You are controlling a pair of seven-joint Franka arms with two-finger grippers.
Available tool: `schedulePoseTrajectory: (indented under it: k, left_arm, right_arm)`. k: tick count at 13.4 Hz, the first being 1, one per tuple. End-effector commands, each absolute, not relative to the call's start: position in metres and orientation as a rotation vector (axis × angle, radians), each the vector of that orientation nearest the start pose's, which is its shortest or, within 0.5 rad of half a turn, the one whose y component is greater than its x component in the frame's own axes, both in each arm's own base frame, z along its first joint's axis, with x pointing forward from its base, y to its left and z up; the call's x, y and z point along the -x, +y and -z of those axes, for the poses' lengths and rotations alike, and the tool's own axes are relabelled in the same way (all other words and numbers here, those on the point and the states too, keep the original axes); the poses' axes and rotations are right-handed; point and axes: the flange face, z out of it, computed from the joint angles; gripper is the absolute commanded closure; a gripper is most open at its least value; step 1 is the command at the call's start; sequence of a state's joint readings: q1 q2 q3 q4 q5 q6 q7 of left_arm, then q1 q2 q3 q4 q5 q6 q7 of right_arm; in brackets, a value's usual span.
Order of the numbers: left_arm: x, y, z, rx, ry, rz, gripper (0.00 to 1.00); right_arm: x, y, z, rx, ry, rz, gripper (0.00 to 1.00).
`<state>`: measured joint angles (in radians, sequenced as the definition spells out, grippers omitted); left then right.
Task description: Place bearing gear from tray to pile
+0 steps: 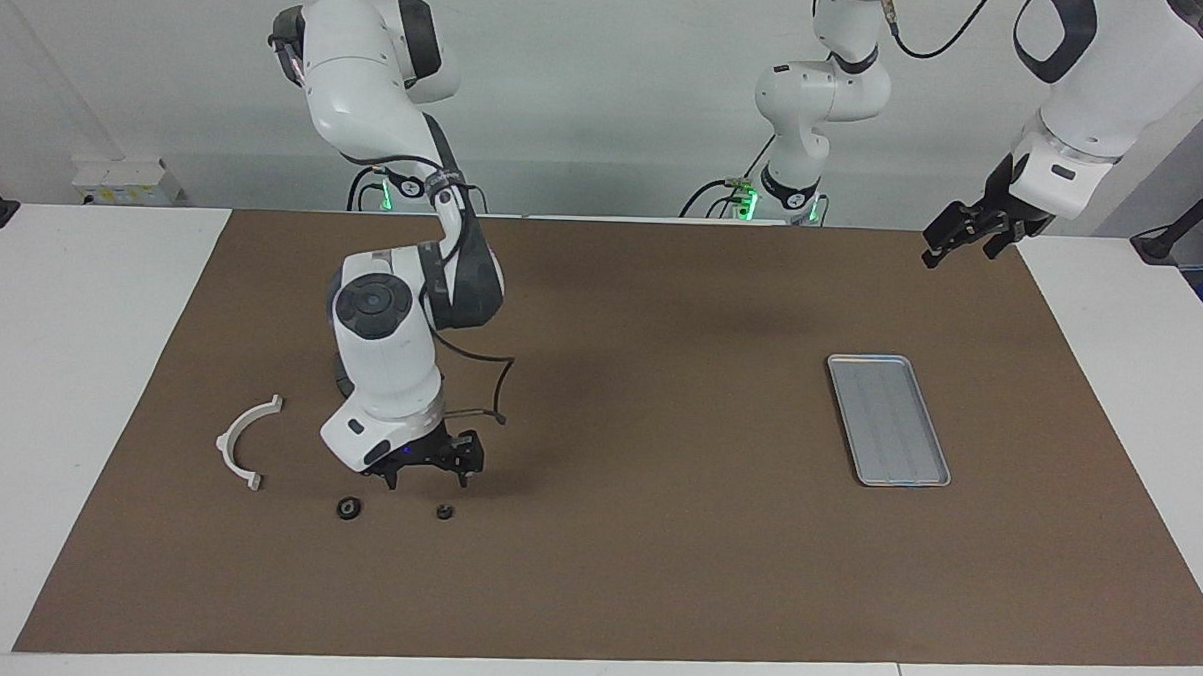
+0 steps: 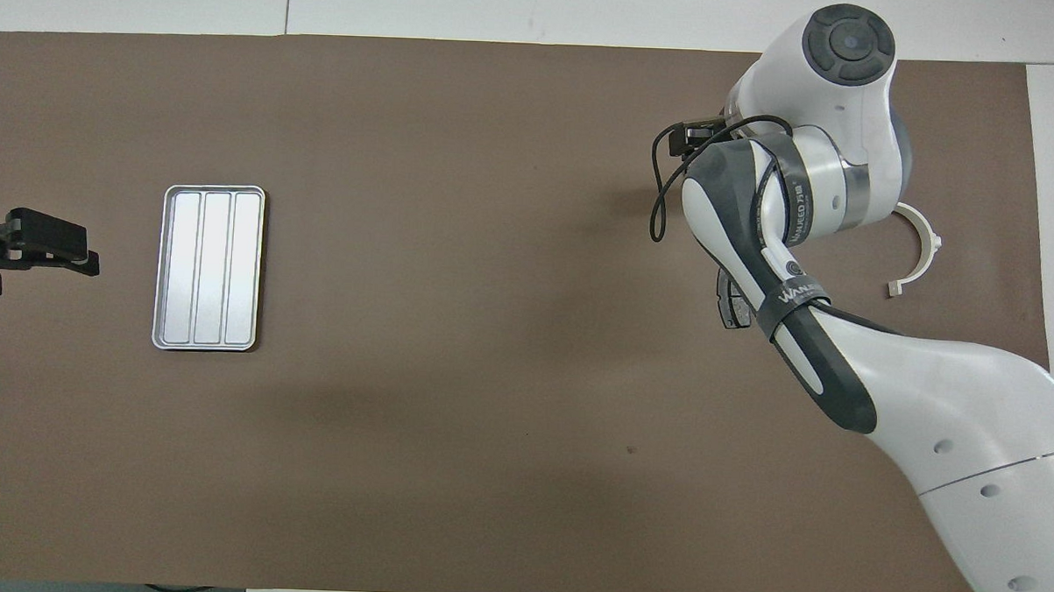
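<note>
The silver tray lies empty toward the left arm's end of the mat; it also shows in the overhead view. My right gripper is open and empty, low over the mat beside the pile. A small dark gear lies on the mat just under its fingertips, apart from them. A dark ring-shaped part lies beside it. The white semicircular bracket lies toward the right arm's end. One dark brake pad peeks from under the right arm. My left gripper waits open, raised near the tray.
The brown mat covers the table, with white table surface at both ends. The right arm's forearm and wrist hide part of the pile and the right gripper in the overhead view.
</note>
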<state>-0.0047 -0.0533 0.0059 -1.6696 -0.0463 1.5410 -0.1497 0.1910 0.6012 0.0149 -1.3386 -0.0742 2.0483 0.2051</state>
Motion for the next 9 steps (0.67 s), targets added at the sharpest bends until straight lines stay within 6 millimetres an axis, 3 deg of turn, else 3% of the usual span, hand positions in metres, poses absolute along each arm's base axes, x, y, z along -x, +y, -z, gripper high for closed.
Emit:
schedulePoseTrajectory:
  k: [1,3,6,9]
  left_arm:
    - [-0.525,-0.003,-0.607,3.164,-0.222,-0.118,0.0]
    - [-0.525,-0.003,-0.607,3.164,-0.222,-0.118,0.0]
    - [-0.525,-0.003,-0.607,3.164,-0.222,-0.118,0.0]
    - [-0.525,-0.003,-0.607,3.164,-0.222,-0.118,0.0]
  right_arm:
    - [-0.713,0.116,-0.406,3.167,-0.024,0.167,0.0]
    - [-0.709,0.1,-0.42,3.171,-0.002,0.149,0.0]
    - [-0.692,0.065,-0.464,3.178,-0.236,0.101,0.0]
    - [-0.646,0.033,-0.527,3.184,-0.159,0.153,0.0]
